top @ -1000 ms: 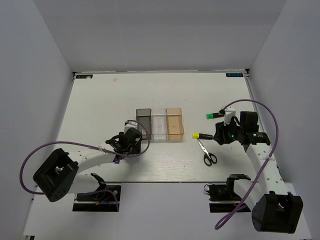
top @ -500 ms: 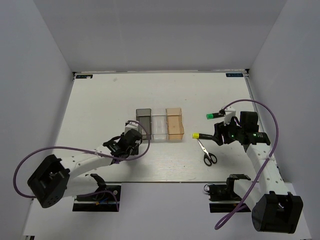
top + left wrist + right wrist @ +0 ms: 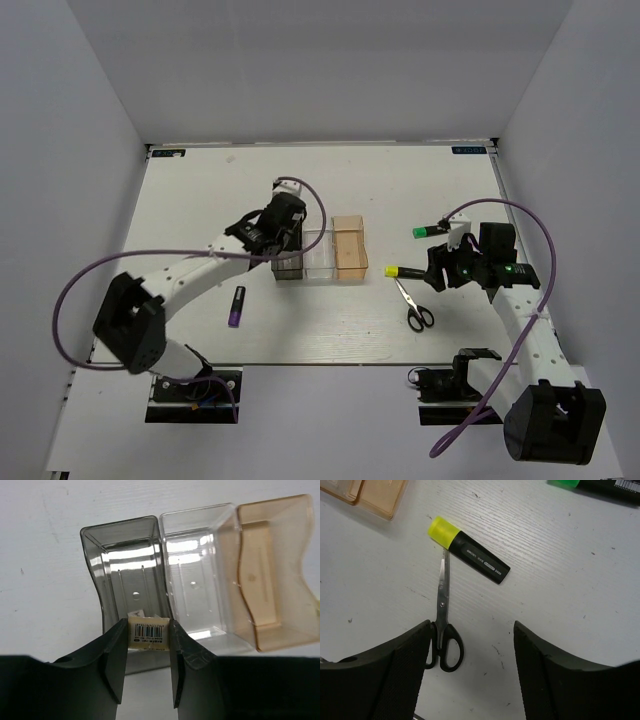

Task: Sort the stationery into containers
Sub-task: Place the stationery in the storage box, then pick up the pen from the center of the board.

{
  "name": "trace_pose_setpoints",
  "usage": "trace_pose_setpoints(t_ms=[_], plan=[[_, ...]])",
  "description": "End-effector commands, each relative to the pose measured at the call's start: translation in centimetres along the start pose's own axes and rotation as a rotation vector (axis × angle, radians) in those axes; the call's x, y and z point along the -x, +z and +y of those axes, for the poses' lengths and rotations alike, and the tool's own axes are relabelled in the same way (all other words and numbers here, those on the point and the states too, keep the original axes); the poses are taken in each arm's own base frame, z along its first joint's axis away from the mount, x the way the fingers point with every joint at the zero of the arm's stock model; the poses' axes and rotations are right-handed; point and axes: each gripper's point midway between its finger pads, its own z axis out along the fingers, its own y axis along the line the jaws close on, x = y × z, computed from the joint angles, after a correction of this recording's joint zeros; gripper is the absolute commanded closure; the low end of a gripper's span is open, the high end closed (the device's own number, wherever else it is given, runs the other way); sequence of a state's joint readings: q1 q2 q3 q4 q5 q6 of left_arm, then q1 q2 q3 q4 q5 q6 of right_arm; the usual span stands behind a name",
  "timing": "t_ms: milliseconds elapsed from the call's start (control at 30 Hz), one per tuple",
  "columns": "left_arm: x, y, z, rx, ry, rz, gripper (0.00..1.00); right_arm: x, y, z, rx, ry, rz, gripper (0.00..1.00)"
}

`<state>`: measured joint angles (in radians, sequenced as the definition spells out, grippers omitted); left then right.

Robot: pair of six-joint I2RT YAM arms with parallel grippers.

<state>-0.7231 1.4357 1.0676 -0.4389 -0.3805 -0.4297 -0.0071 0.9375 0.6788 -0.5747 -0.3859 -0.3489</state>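
Note:
My left gripper (image 3: 285,238) is shut on the tan eraser (image 3: 148,633), which has a barcode label, and holds it over the smoky grey bin (image 3: 125,565). The clear bin (image 3: 200,555) and the orange bin (image 3: 272,570) stand to its right in a row. My right gripper (image 3: 471,627) is open and empty over the table. The black-handled scissors (image 3: 442,615) lie by its left finger. The yellow-capped marker (image 3: 470,550) lies just beyond, and the green-capped marker (image 3: 428,230) lies farther back. The scissors (image 3: 415,305) and yellow marker (image 3: 400,271) also show in the top view.
A short dark purple pen-like item (image 3: 236,306) lies on the table in front and to the left of the grey bin (image 3: 287,255). White walls close off the table at the back and sides. A purple cable loops over each arm.
My left arm has swung from in front of the bins up over the grey bin, uncovering the purple item on the table. The right arm has not moved.

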Motion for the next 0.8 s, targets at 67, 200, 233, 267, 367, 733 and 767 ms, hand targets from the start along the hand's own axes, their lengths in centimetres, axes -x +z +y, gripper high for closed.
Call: trace_pose_setpoints(t_ms=[67, 200, 233, 267, 367, 733, 767], plan=[[-1.2, 2.1, 0.4, 0.031, 0.066, 0.11, 0.72, 1.5, -0.6, -0.6, -0.028, -0.024, -0.043, 0.3], [-1.5, 2.9, 0.9, 0.057, 0.066, 0.127, 0.56, 1.6, -0.5, -1.0, -0.051, -0.018, -0.038, 0.17], [-1.2, 2.9, 0.9, 0.053, 0.062, 0.122, 0.47, 1.6, -0.5, -1.2, -0.06, -0.02, -0.04, 0.15], [-1.2, 3.0, 0.9, 0.055, 0.066, 0.123, 0.45, 1.5, -0.4, -1.6, -0.073, -0.017, -0.026, 0.1], [-0.4, 2.9, 0.6, 0.05, 0.069, 0.116, 0.38, 2.3, -0.3, -2.8, -0.121, -0.049, -0.032, 0.1], [1.4, -4.7, 2.0, -0.027, 0.049, -0.003, 0.88, 5.6, 5.4, -7.9, 0.048, -0.67, -0.023, 0.21], [0.1, -5.4, 3.3, 0.002, 0.061, 0.034, 0.9, 6.5, 5.9, -8.3, 0.175, -0.792, -0.021, 0.24]])
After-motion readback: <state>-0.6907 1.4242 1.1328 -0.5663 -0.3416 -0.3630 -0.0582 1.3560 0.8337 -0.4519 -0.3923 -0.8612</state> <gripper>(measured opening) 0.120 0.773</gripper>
